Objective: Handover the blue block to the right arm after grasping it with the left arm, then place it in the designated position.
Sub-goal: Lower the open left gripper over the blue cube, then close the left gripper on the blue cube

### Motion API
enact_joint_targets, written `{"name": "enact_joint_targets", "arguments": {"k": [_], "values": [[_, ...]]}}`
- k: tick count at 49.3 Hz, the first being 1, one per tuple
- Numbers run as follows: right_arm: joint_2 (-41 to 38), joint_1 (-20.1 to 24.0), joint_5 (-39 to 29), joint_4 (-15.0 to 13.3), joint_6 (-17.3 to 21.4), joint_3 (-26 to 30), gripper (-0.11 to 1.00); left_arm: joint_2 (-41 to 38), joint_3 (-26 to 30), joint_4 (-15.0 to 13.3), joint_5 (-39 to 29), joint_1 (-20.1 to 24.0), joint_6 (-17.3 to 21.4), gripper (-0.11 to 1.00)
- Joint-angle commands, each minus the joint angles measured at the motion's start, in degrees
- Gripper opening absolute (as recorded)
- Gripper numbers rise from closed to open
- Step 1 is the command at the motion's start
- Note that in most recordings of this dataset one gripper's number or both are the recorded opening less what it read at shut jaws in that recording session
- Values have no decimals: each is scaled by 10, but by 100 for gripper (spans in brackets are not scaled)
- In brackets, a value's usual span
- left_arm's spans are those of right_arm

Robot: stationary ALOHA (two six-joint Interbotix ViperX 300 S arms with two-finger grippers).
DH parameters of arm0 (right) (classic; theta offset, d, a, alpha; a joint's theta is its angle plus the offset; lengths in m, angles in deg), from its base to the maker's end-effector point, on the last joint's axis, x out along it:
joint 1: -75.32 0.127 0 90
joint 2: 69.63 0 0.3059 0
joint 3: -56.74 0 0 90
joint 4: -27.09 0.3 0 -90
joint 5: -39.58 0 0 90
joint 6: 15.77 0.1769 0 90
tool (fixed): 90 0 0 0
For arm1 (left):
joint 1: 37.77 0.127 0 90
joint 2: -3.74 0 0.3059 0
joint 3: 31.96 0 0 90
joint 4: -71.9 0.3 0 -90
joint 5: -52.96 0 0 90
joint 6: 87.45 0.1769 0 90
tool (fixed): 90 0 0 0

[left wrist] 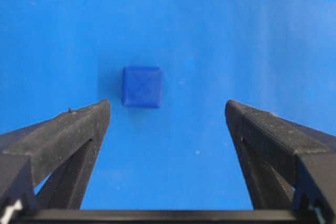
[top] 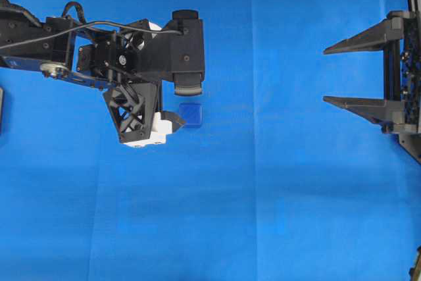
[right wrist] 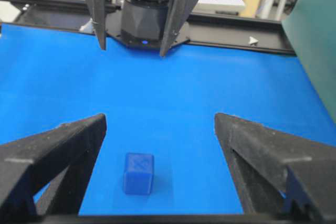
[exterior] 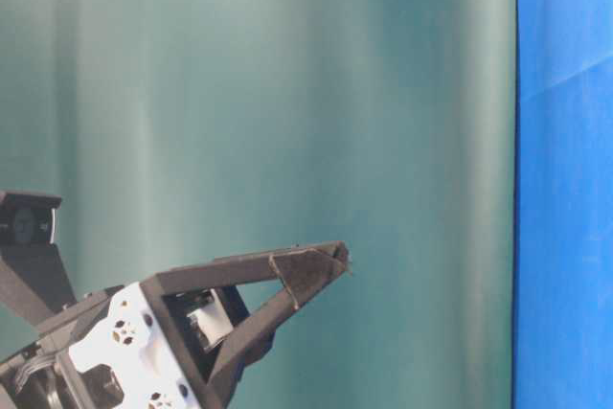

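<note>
- My left gripper (left wrist: 168,116) has its fingers (left wrist: 79,129) spread wide and holds nothing — it touches nothing I can see.
- The blue block (left wrist: 142,86) sits on the blue cloth (left wrist: 236,35) just ahead of those fingertips, nearer the left-hand finger in the left wrist view, clear of both.
- Overhead, I see the block (top: 191,114) just beside the left arm (top: 131,57), at the edge of its white gripper piece (top: 154,133).
- My right gripper (top: 327,75) is also spread wide and empty — well apart from the block, at the right edge.
- No container shows.
</note>
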Motion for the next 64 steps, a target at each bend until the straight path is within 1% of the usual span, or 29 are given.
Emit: {"name": "enact_joint_targets", "arguments": {"k": [1,7,17,29,35,56,64], "values": [[-2,-1,3,1,1,16,99,13,12,1,4,-2,-1,93],[-2,-2,3,1,1,15,99,9,1,1,18,0,-2,93],[-7,-2,3,1,1,14,99,-14,-40,1,66,6,-3,93],[-17,-1,5,1,1,14,99,-73,-75,1,126,8,-5,93],[-18,-1,5,1,1,14,99,-105,-78,1,154,8,-6,93],[-21,-1,4,1,1,14,99,-166,-103,3,235,18,-7,93],[-23,-1,5,1,1,13,99,-203,-98,3,245,18,-7,93]]}}
